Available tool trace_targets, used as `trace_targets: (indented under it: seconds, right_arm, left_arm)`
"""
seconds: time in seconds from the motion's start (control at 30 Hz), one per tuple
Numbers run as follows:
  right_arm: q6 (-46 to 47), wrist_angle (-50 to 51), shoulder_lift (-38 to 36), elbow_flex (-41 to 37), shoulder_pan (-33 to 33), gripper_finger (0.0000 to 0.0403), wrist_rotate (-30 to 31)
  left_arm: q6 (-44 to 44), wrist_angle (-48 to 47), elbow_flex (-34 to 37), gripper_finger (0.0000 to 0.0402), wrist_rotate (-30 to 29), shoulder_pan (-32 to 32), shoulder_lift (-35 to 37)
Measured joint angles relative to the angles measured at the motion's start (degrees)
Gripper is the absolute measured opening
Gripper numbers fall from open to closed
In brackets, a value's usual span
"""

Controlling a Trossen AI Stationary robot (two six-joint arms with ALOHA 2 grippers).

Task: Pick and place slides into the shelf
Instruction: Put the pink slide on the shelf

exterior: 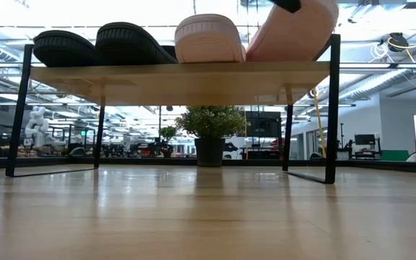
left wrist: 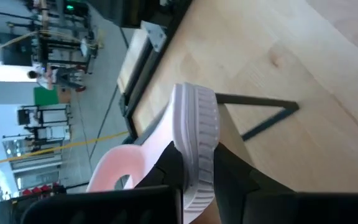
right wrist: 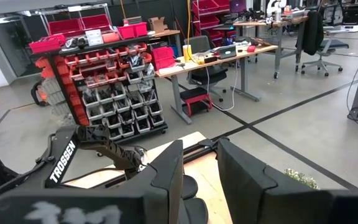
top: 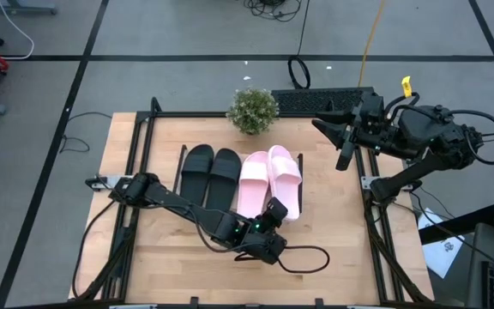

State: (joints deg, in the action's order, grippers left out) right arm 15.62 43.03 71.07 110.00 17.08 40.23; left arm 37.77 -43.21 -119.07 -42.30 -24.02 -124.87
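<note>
1. Top-down, four slides sit side by side on the low light-wood shelf with thin black rod legs: two matte black slide sandals on the left, two pale pink slide sandals next to them.
2. The inner pink slide lies flat, touching the black pair's neighbour.
3. The outer pale pink slide is the one in play, its heel end sitting right at the left gripper.
4. Left wrist view confirms it: the left jaws are clenched on the heel edge of that outer pink slide, one dark finger on each side of the ribbed sole.
5. From counter height, the black soles rest level on the shelf board, and the outermost pink slide is tilted up, heel higher than its neighbour.
6. The light wooden counter under the shelf shows only a loose black cable near the left arm.
7. A small potted green plant stands at the far edge of the counter, behind the shelf.
8. The right gripper waits well off to the right, raised above the counter's edge; its jaws stand a little apart, grasping nothing.
</note>
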Motion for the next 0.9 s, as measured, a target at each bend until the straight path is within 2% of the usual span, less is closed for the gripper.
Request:
trace_targets:
  seconds: [0.37, 0.9]
  right_arm:
    - [-0.3, 0.0, 0.0, 0.0, 0.0, 0.0089, 0.0]
    - [-0.3, 0.1, 0.0, 0.0, 0.0, 0.0089, 0.0]
  left_arm:
    - [-5.3, 1.8, 0.0, 0.0038, -0.8, -1.4, 0.1]
    - [-1.4, 5.3, -0.1, 0.0038, -4.8, -1.7, 0.9]
